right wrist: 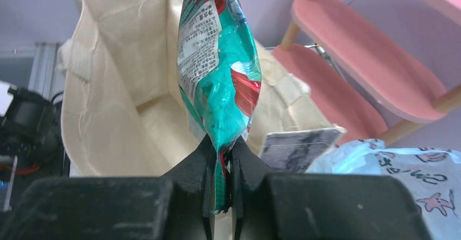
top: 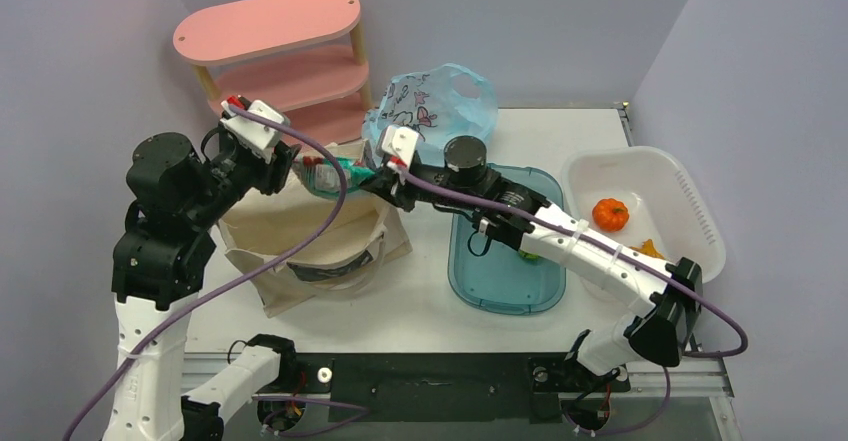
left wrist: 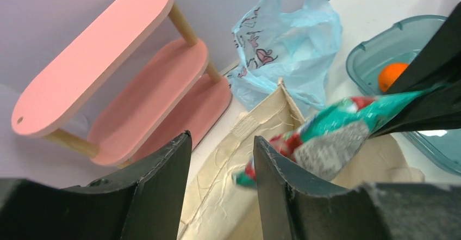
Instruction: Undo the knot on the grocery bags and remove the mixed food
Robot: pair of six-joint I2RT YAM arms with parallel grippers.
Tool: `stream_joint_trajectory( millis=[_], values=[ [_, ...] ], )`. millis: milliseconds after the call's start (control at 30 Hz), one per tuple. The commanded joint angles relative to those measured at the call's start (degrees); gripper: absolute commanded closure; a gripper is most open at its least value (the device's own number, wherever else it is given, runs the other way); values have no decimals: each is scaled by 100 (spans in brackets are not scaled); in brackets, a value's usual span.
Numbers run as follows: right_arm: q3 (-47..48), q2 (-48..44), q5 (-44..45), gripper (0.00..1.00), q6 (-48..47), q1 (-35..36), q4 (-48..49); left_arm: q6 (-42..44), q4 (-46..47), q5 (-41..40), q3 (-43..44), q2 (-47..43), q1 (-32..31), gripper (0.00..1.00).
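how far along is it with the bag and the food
Done: the blue bag looks untied; the orange fruit sits in the white basket, a green fruit in the teal tub. In hand: the right gripper pinches the snack packet over the beige tote. Remaining: setting it down.

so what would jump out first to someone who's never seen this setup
The right gripper pinching a snack packet by its edge above the open tote, left of centre, with the open left gripper close beside it. Next, the pink shelf at the back left and the crumpled blue bag next to it. An orange fruit sits in the white basket on the right.
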Motion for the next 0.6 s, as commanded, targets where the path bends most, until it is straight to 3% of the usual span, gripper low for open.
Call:
stream_joint_trajectory(
  millis=[0, 233, 567],
  values=[
    [505, -509, 112, 100, 901, -301, 1017, -588, 466, -896, -101, 118, 83, 56],
    [545, -1050, 310, 100, 1354, -760, 905, -519, 202, -488, -320, 307, 115, 52],
    [171, -1907, 174, 100, 2245, -2107, 340, -289, 61, -366, -797, 567, 106, 50]
  ],
)
